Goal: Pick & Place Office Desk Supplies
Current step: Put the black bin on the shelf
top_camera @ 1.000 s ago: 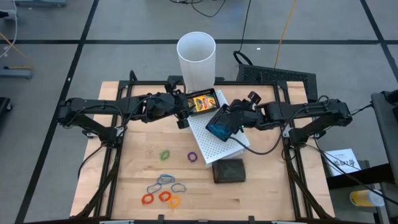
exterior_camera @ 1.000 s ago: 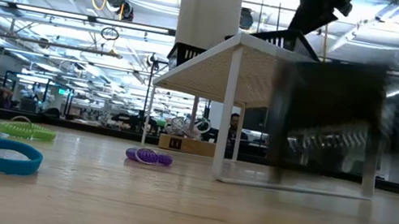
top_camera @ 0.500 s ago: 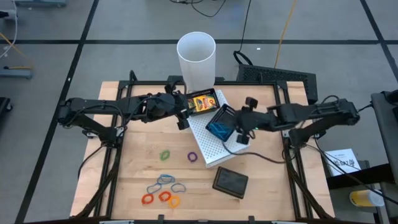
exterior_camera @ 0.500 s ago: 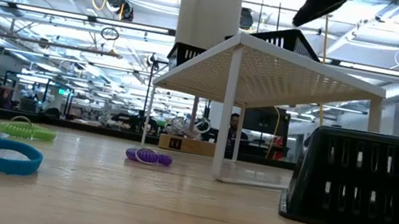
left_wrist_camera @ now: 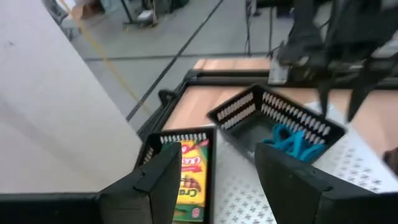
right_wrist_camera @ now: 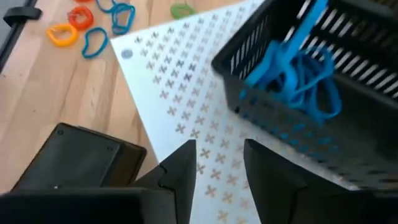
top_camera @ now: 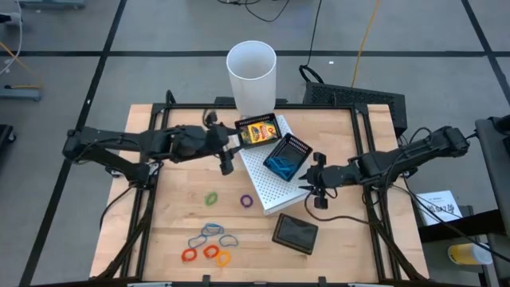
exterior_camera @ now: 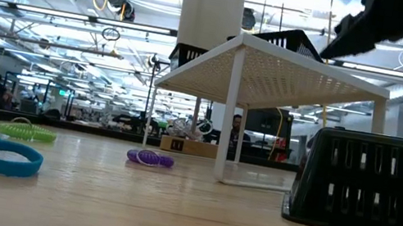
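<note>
Presently, the blue rubber-band loops [top_camera: 280,165] were recorded inside a black mesh basket [top_camera: 296,147] resting on the white perforated shelf [top_camera: 275,185]; that basket had been under the right gripper a second earlier and was now clear of it. A crayon box [top_camera: 256,131] was catalogued in a second black mesh basket [top_camera: 259,118] at the shelf's far end, just beside the tall white cup [top_camera: 252,76]. Loose loops were listed on the table [top_camera: 171,231]: one green [top_camera: 211,198], one purple [top_camera: 246,201], and a cluster of blue, red and orange [top_camera: 209,244] near the front edge. A third mesh basket [top_camera: 294,233], which had dropped to the table within the last second, was noted lying upturned and empty.

The right gripper [top_camera: 317,182] was found withdrawn beside the shelf's edge, fingers parted and empty. The left gripper [top_camera: 227,151] was placed near the crayon basket, fingers likewise spread, nothing held. One delivery was judged complete, with the table loops outstanding.

Only one crayon box could be made out. The exact count of the clustered loops was not determinable. In the low view, both arms were cut off at the top.
</note>
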`<state>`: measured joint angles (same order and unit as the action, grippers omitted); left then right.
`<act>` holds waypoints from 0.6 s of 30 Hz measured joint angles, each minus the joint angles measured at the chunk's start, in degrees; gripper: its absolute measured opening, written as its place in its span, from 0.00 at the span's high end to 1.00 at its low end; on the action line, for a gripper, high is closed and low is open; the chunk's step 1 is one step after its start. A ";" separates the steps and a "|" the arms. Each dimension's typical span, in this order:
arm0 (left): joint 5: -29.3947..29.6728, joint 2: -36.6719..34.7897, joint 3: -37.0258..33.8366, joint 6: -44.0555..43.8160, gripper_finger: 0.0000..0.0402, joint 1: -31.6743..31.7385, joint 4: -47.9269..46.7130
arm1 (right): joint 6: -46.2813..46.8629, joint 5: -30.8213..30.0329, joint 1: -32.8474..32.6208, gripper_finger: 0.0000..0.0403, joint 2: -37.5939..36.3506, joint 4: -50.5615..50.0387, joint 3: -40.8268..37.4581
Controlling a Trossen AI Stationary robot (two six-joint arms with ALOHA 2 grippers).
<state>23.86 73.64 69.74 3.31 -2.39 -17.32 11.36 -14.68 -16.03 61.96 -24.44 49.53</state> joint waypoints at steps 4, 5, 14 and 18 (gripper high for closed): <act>0.22 -3.81 -4.26 -0.04 0.47 -1.30 5.82 | -0.05 -0.50 0.63 0.72 0.83 0.25 -1.26; 0.23 -4.56 -5.20 -0.34 0.47 -1.46 6.35 | -0.05 -1.01 0.83 0.72 0.87 0.40 -1.26; 3.72 -5.38 -8.46 -3.06 0.47 -1.49 7.86 | -4.36 -1.59 2.96 0.76 5.36 11.34 -1.26; 3.71 -5.22 -8.46 -3.08 0.47 -1.47 7.69 | -6.12 -1.55 4.09 0.76 9.32 17.80 -1.26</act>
<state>27.56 68.41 61.28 0.23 -3.86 -9.64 5.24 -16.23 -11.94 71.28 -6.64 48.27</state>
